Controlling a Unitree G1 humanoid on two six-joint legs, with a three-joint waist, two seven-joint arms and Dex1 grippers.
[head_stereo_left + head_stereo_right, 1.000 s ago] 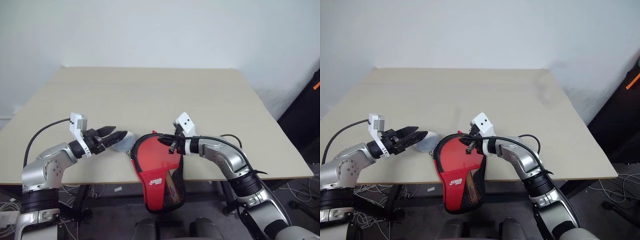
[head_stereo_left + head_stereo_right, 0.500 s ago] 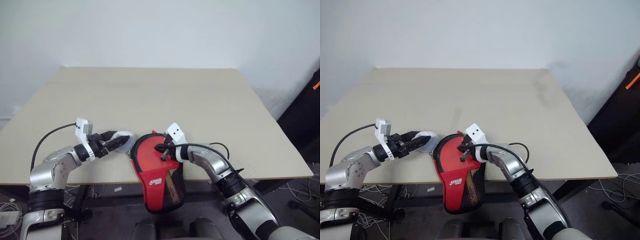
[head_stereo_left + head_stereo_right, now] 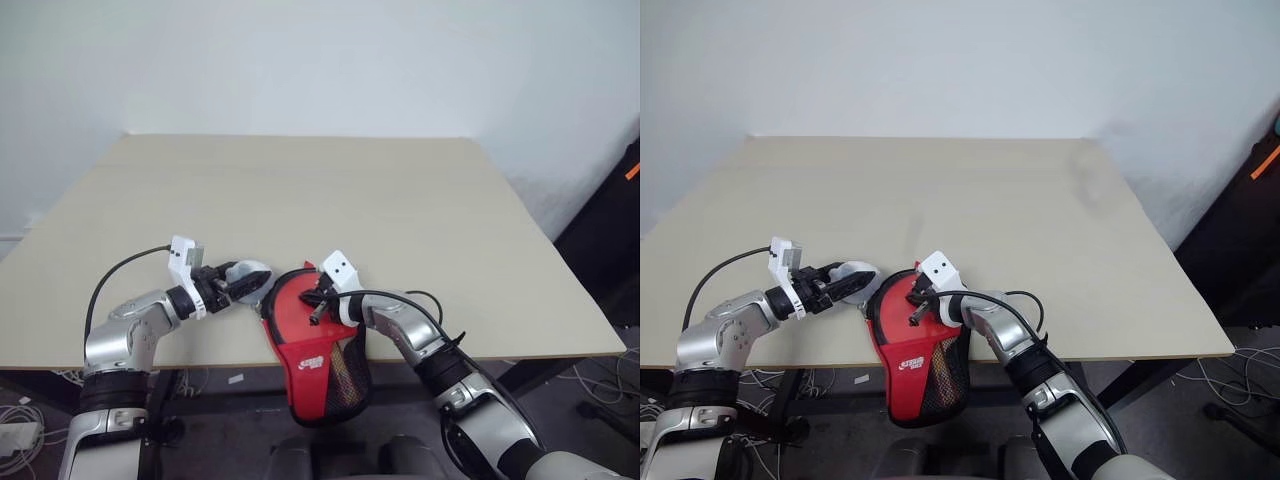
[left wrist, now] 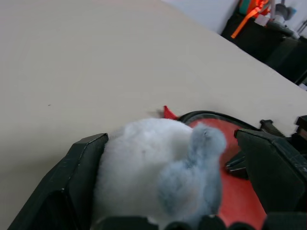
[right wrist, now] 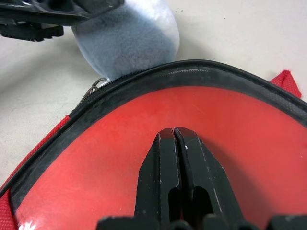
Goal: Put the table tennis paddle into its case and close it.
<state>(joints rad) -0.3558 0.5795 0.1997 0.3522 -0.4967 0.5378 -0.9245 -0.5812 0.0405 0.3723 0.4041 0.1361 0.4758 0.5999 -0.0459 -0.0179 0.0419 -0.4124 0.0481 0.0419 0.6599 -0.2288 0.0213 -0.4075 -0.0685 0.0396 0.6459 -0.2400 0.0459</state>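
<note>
A red case (image 3: 312, 335) is seen at the near edge of the table (image 3: 300, 190), its narrow end with the mesh pocket hanging over that edge. The left gripper (image 3: 240, 281) is placed around a white and grey-blue plush ball just beside the case, while the right gripper (image 3: 318, 300) is pressed onto the red face inside the black zipper rim.

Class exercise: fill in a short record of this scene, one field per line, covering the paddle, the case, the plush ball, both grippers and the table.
paddle: table tennis paddle, not in view
case: case, at the table's near edge, lower part hanging over it
plush ball: white and grey-blue plush ball, beside the case's rim
left gripper: left gripper, open, fingers either side of the plush ball
right gripper: right gripper, shut, on the case's red front cover
table: table, beige
</note>
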